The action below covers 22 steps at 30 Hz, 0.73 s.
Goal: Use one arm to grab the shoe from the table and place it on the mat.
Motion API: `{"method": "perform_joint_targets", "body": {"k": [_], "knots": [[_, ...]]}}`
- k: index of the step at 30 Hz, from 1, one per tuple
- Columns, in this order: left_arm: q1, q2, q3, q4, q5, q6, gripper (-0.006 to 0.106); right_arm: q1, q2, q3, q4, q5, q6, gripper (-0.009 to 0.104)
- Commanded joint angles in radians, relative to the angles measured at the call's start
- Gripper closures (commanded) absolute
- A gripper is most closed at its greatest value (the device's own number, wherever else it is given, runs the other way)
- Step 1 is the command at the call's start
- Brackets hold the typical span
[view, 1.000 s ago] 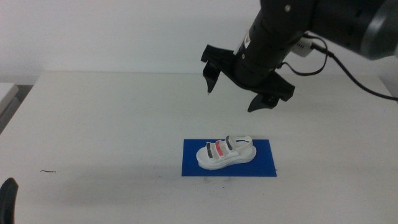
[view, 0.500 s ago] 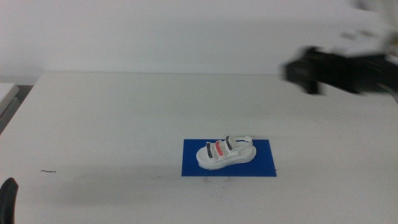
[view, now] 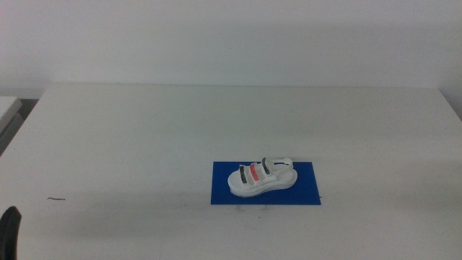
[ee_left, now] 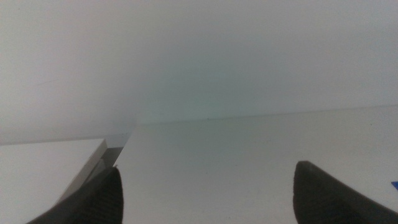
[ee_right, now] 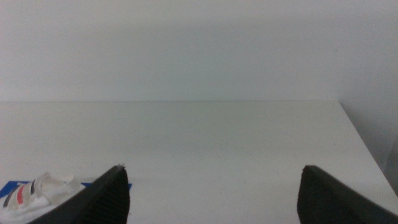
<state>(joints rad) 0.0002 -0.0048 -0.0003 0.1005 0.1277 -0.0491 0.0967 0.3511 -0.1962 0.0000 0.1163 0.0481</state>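
Note:
The white sandal (view: 262, 175), with two dark straps and a red one between them, lies on the dark blue mat (view: 307, 191) on the white table (view: 144, 137), right of centre. It also shows in the right wrist view (ee_right: 37, 190), on the mat's middle. My right gripper (ee_right: 211, 193) is open and empty; its arm is out of the middle view. My left gripper (ee_left: 205, 190) is open and empty, low at the table's near left, where one dark jaw tip shows in the middle view (view: 9, 230).
A small dark mark (view: 56, 198) lies on the table at the near left. A second white surface (ee_left: 43, 165) stands beside the table's left edge, with a gap between them. A blue corner (ee_left: 395, 185) of the mat shows in the left wrist view.
My right arm was above the shoe with its jaws open. It has pulled back to the right and left the middle view. The shoe and mat have not moved.

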Motion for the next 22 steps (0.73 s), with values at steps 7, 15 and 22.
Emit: {"method": "perform_joint_targets", "body": {"k": [7, 15, 22], "knots": [[0.000, 0.005, 0.000, -0.004, -0.012, -0.001, 0.007, -0.007, -0.271, 0.174, -0.047, -0.005, -0.019, 0.017], [0.000, 0.005, 0.000, -0.004, -0.012, -0.001, 0.007, -0.007, -0.351, 0.196, -0.044, 0.037, -0.019, 0.017], [0.000, 0.005, 0.000, -0.004, -0.012, -0.001, 0.007, -0.007, -0.351, 0.196, -0.044, 0.046, -0.019, 0.017]]}}
